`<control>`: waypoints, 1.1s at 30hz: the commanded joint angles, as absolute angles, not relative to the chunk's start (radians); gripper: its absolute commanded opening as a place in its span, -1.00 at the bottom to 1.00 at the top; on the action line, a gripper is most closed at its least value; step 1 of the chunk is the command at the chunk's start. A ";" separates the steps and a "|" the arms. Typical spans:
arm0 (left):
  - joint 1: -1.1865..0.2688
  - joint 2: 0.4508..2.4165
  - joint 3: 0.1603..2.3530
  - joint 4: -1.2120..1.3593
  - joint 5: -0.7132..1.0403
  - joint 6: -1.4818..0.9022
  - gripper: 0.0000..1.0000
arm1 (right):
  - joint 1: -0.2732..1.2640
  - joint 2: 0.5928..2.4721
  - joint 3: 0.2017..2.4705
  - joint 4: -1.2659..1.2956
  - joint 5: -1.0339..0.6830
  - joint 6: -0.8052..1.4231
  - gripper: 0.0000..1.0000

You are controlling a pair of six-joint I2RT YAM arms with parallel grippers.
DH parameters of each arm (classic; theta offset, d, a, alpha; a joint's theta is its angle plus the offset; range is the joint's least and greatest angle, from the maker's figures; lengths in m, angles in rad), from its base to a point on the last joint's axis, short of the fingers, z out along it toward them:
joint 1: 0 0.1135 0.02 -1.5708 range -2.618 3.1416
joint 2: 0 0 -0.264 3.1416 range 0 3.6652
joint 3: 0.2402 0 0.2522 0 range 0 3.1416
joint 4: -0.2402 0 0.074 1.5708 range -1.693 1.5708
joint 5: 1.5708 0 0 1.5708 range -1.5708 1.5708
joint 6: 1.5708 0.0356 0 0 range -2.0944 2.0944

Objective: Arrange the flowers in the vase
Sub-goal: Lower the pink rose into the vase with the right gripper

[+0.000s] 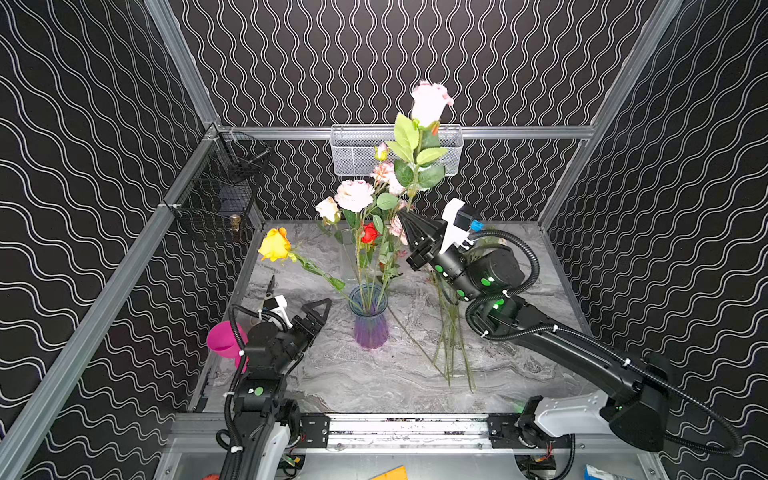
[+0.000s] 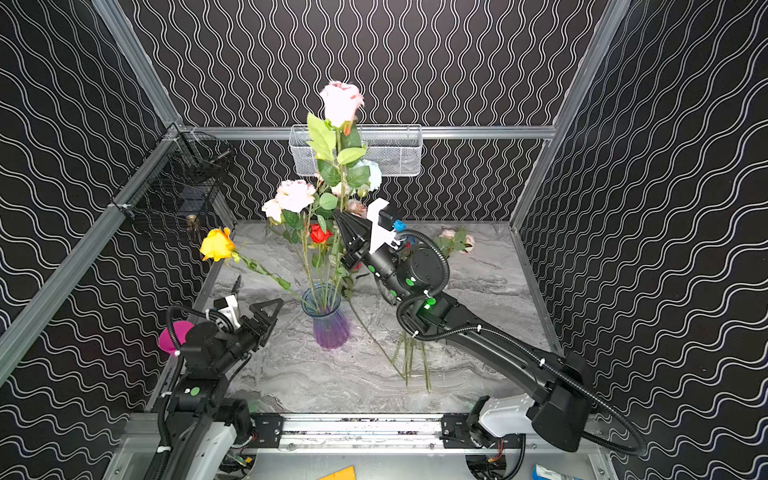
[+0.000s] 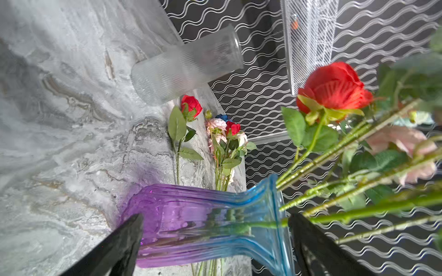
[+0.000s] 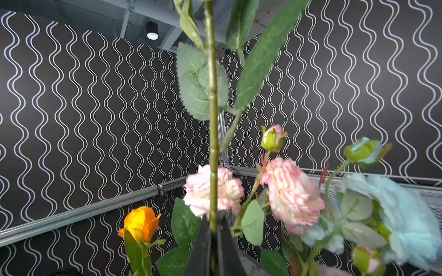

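Nearest us, the left pincer [image 1: 319, 308] hangs released just left of the vase [image 1: 370, 320], which stands mid-tabletop [image 1: 374, 382]. Farther back, the right pincer [image 1: 405, 216] is clenched on the pale pink rose [image 1: 430, 102], its stem upright. The vase mouth lies below that pincer, nearer and slightly left, so we judge the right arm must lower the stem there.

The purple-to-blue fluted glass vase [image 1: 369, 328] is glossy and see-through; the clear ribbed glass cylinder [image 3: 186, 64] looks frosted. The grey marble-patterned worktop [image 1: 374, 382] is smooth with a dull sheen. The tall pale pink rose [image 1: 430, 102] has cloth petals and leaves on a plastic-looking stem. The white metal mesh basket [image 1: 357, 153] is matt.
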State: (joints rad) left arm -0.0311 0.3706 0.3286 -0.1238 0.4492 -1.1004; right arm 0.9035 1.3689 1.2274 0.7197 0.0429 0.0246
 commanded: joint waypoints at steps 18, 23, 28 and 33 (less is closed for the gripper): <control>-0.031 0.429 0.344 -0.169 0.439 -1.007 0.97 | 1.037 1.398 1.080 0.644 0.225 -0.035 -0.28; -0.031 0.439 0.350 -0.167 0.440 -1.006 0.97 | 1.090 1.418 1.133 0.540 0.294 -0.049 -0.14; -0.031 0.435 0.338 -0.161 0.447 -1.012 0.97 | 1.126 1.418 1.178 0.405 0.386 -0.014 0.02; -0.031 0.439 0.321 -0.142 0.462 -1.035 0.97 | 1.155 1.346 1.188 0.254 0.476 0.048 0.21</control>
